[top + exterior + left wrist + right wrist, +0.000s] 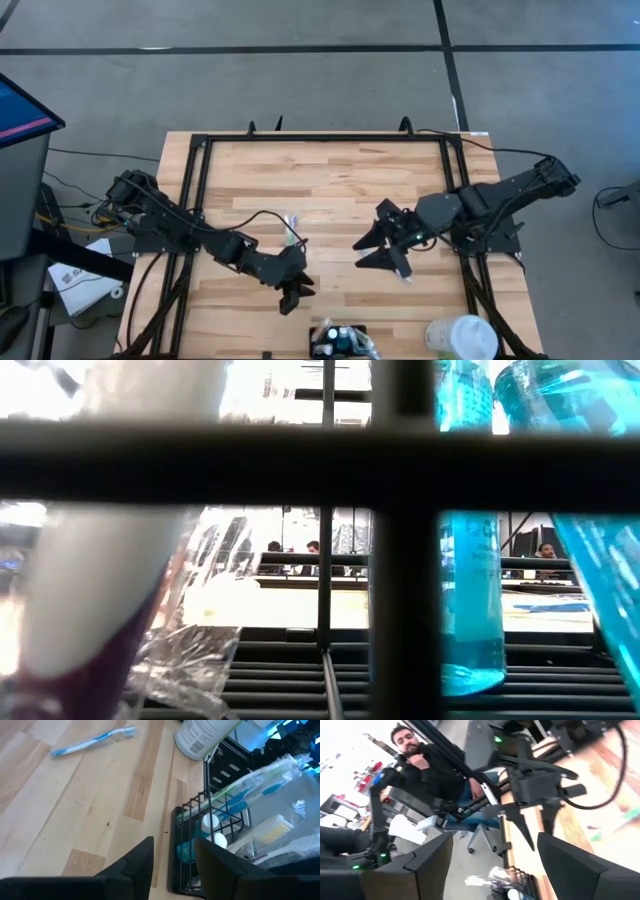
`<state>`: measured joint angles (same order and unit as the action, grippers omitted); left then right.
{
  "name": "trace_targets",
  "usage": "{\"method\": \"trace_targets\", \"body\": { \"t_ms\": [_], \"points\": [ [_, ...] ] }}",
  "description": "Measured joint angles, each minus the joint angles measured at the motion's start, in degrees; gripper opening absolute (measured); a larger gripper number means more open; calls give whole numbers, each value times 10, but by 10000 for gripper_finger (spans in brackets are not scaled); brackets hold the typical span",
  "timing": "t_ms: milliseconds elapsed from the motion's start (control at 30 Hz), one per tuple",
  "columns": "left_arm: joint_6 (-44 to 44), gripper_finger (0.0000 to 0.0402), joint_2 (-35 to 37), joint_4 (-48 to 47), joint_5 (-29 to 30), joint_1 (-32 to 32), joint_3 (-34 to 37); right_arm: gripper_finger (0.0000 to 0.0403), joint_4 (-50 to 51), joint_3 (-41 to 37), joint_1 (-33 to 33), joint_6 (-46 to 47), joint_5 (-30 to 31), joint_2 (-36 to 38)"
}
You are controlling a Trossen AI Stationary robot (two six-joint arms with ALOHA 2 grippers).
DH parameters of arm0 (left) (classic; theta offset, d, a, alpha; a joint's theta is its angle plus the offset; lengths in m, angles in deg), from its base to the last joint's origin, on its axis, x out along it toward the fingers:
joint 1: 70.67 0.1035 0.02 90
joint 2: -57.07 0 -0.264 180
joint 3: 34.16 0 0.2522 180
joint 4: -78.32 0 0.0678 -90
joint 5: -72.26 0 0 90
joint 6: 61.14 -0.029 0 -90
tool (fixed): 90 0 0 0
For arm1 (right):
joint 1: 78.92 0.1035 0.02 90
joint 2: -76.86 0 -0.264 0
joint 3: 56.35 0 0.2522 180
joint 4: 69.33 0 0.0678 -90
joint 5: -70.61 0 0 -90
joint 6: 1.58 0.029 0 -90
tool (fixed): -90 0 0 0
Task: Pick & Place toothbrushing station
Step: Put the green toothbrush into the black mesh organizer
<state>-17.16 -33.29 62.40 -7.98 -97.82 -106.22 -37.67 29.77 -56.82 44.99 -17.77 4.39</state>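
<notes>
The toothbrushing station, a low black wire rack already stuffed with wrapped toothbrushes and small bottles, sits at the near edge of the pale wooden table, beside a white round cup. The left gripper hovers just beside the station, fingers partly apart and holding nothing. The right gripper is in motion, farther from the station, spread wide and empty. A loose blue-and-white toothbrush lies on the table well apart from the station, so the job looks mostly done, with that brush and others seemingly left to place
</notes>
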Motion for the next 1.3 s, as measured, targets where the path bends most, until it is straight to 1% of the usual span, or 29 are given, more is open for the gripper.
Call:
{"method": "trace_targets", "body": {
  "t_ms": [367,467,1000,1167,1300],
  "points": [
    [14,136,0,-3,-1,0,0,282,68,0,-13,26,22,0],
    [14,136,0,-3,-1,0,0,282,71,0,-15,30,29,0],
    [16,136,0,-4,-1,0,0,282,94,0,-20,30,30,0],
    [45,136,0,-4,0,0,0,282,94,0,-20,30,30,0],
    [49,136,0,-5,0,0,0,282,95,0,-20,30,30,0]
  ]
}}
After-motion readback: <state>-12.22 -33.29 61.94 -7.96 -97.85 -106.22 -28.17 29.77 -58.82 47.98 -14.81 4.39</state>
